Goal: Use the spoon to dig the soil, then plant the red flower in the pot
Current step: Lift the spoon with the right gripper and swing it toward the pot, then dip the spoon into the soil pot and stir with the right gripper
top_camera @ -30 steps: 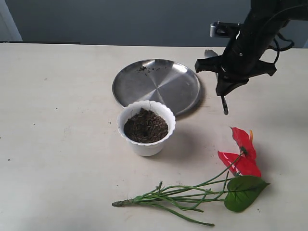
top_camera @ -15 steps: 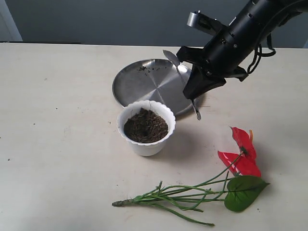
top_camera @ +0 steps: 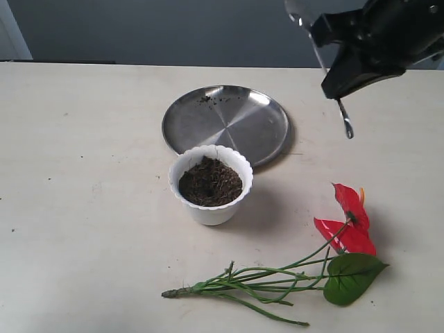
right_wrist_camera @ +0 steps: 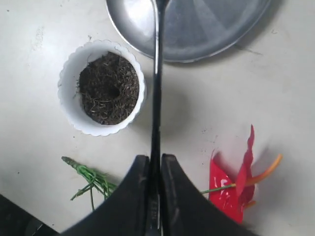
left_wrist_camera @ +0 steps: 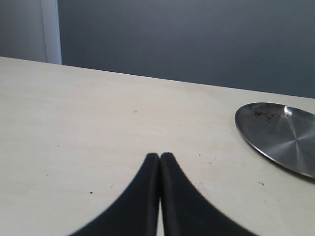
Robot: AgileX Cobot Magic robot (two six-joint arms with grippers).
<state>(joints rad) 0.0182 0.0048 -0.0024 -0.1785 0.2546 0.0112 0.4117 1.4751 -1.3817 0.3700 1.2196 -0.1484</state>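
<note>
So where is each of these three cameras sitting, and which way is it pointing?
Exterior view: off the arms, raised, looking down across the table at the pot, plate and red flower; the right arm shows, holding the spoon.
Left wrist view: low over the table, looking along it past shut fingers to the plate's edge.
Right wrist view: high up, facing straight down past fingers clamping the spoon, onto the pot, soil and flower.
All three views share the plate.

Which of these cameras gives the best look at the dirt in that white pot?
The right wrist view: it looks straight down on the soil, showing a dug hole. The exterior view shows the soil from an angle; the left wrist view misses it entirely.
</note>
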